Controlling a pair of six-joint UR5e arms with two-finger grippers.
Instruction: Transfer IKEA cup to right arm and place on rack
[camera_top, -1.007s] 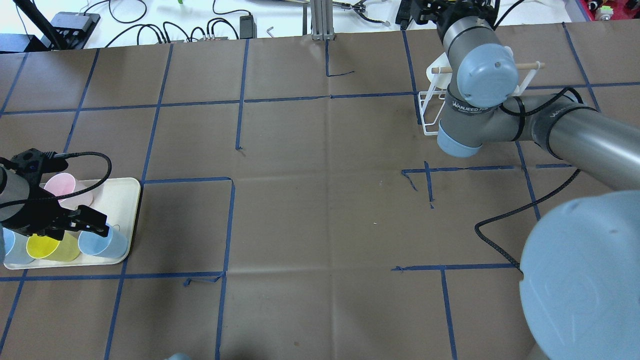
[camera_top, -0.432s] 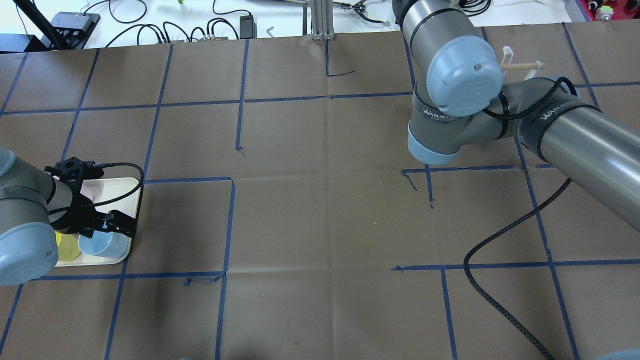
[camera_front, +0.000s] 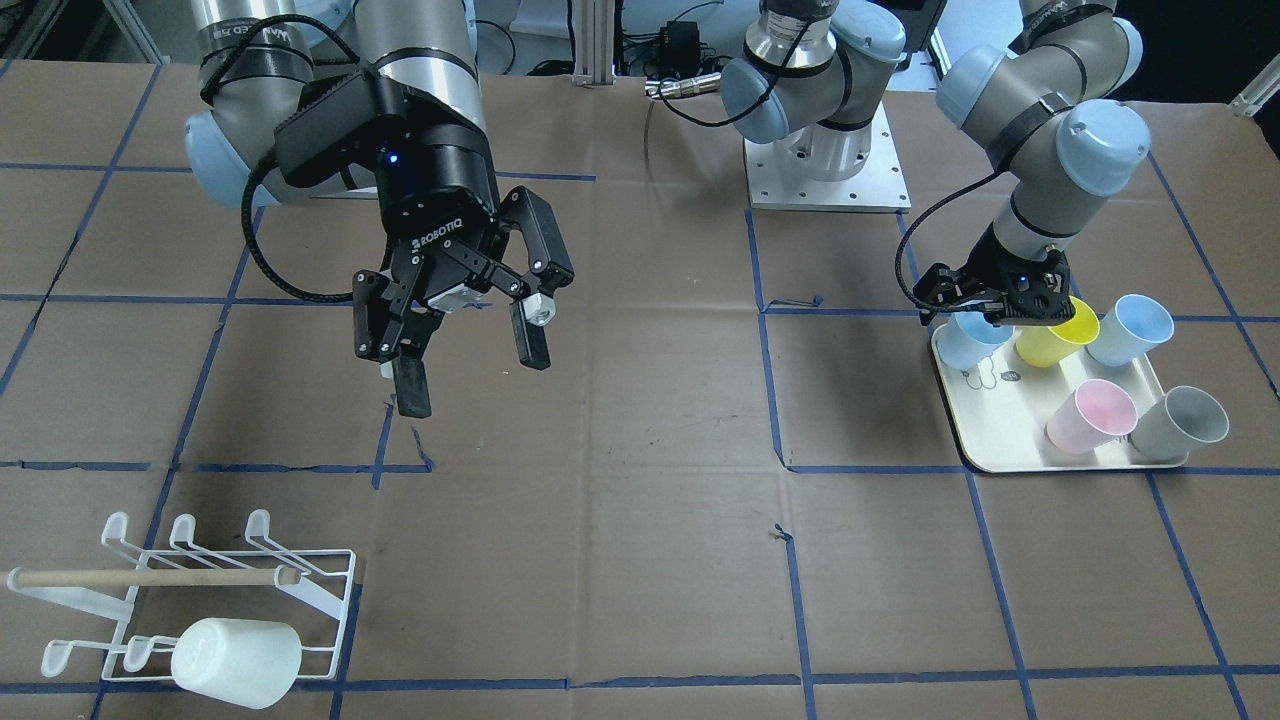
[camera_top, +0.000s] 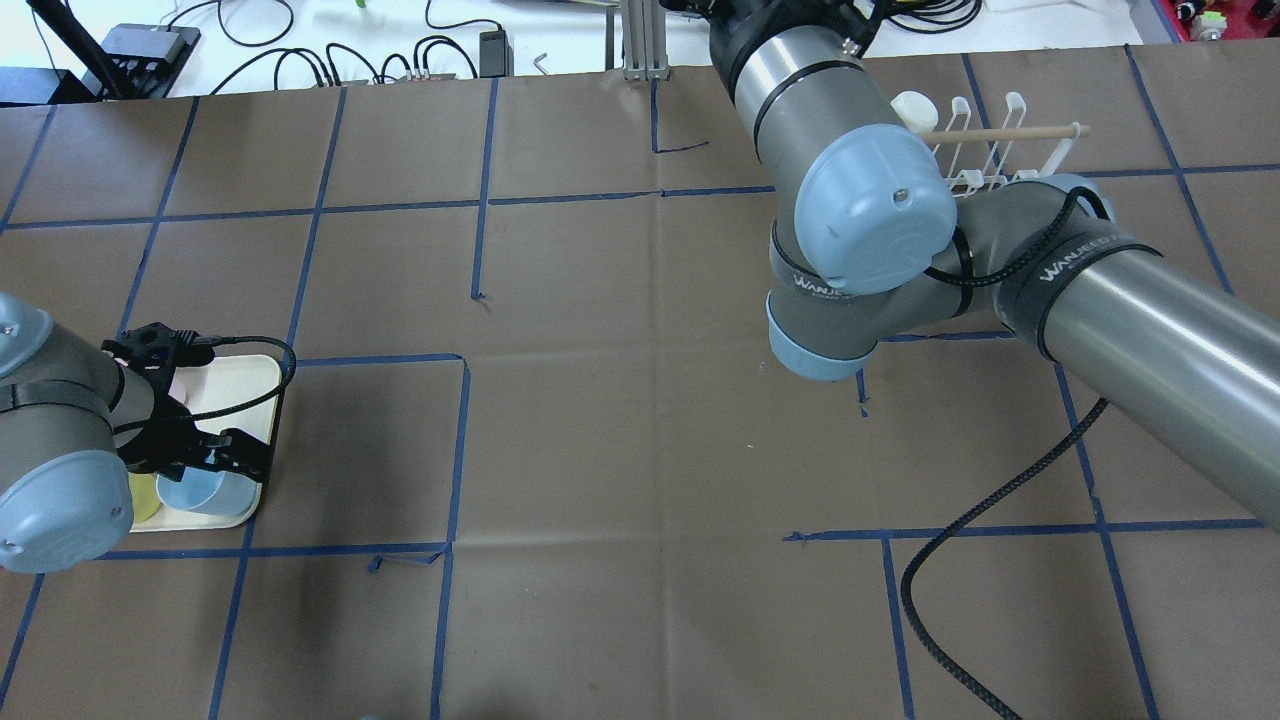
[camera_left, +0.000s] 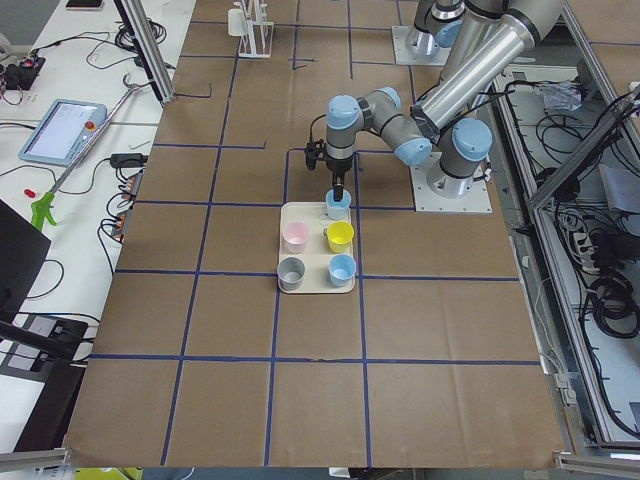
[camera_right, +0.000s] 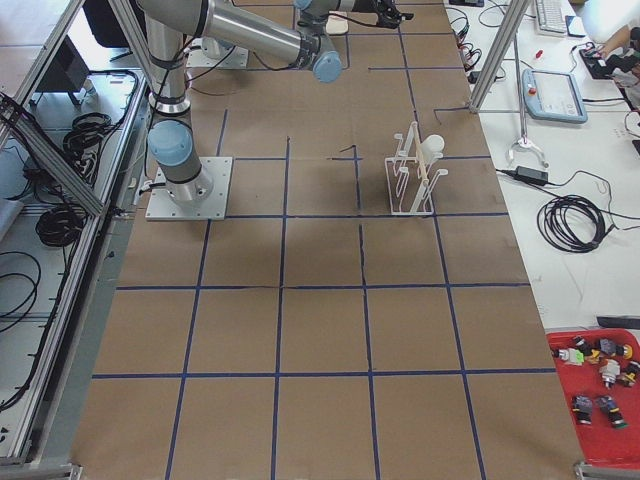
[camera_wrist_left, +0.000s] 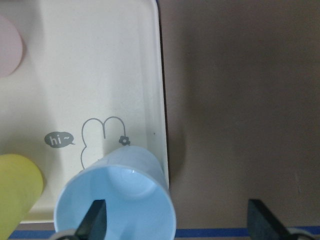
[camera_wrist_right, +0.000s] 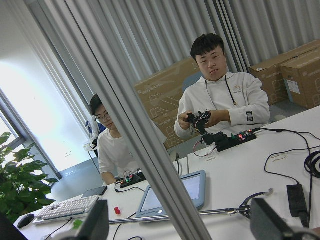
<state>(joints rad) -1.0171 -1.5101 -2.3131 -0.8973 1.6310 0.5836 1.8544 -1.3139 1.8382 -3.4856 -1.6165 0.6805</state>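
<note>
1. The left gripper (camera_wrist_left: 178, 221) hangs right over the light blue cup (camera_wrist_left: 116, 200). Its jaws are wide open, and they are not squeezing the cup.
2. In the left wrist view, one finger (camera_wrist_left: 95, 222) sits over the cup's open mouth at 7 o'clock. The other finger (camera_wrist_left: 262, 222) is out over the brown table at 5 o'clock. The cup's side wall is between the two. I cannot tell if a finger touches the cup.
3. The light blue cup stands mouth up in a corner of the cream tray (camera_wrist_left: 100, 60). It is at 6 o'clock from the little animal drawing (camera_wrist_left: 100, 137).
4. In the overhead view the tray is at about 8 o'clock on the table (camera_top: 640, 450).
5. In the front view, a yellow cup (camera_front: 1058, 335) is just beside the light blue cup, at its 3 o'clock. A second blue cup (camera_front: 1132, 328) is further along the same way. A pink cup (camera_front: 1092, 415) and a grey cup (camera_front: 1182, 420) stand at about 4 o'clock from the light blue cup.
6. The right gripper (camera_front: 472, 378) is up in the air above the table. Its jaws are spread wide apart.
7. The rack (camera_front: 335, 590) stands at 7 o'clock on the table in the front view, well apart from the tray. In the overhead view it is at 1 o'clock, partly behind the right arm.
8. A wooden bar (camera_front: 150, 577) runs across the rack. A white cup (camera_front: 235, 660) lies on its side on the rack, at 5 o'clock from the bar.
9. The right wrist camera looks away from the table at two people (camera_wrist_right: 220, 100) sitting at a white desk (camera_wrist_right: 250, 170).
</note>
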